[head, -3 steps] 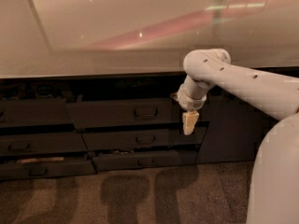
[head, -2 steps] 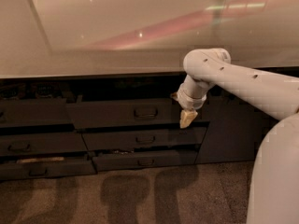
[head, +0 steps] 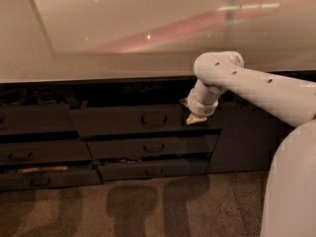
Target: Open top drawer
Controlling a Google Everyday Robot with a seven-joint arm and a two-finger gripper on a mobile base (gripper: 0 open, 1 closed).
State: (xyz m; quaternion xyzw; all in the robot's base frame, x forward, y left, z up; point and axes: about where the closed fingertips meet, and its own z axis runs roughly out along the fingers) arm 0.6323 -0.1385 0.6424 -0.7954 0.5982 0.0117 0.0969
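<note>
The top drawer (head: 123, 121) is the wide dark grey front under the counter, with a small loop handle (head: 154, 118) at its centre. It stands out a little from the cabinet, with a dark gap above it. My gripper (head: 195, 118) hangs from the white arm (head: 247, 83) at the drawer's right end. It is to the right of the handle and at about the same height, in front of the drawer's upper right corner.
A pale countertop (head: 123, 38) overhangs the drawers. Two narrower drawers (head: 153, 146) (head: 154, 171) sit below the top one, slightly out. More drawer fronts (head: 29, 154) stand at the left. A plain dark cabinet door (head: 242, 137) is at the right. My white body (head: 291, 181) fills the lower right.
My gripper has closed most of the way, staying in about the same place at the top drawer's right end. The drawers have not moved.
</note>
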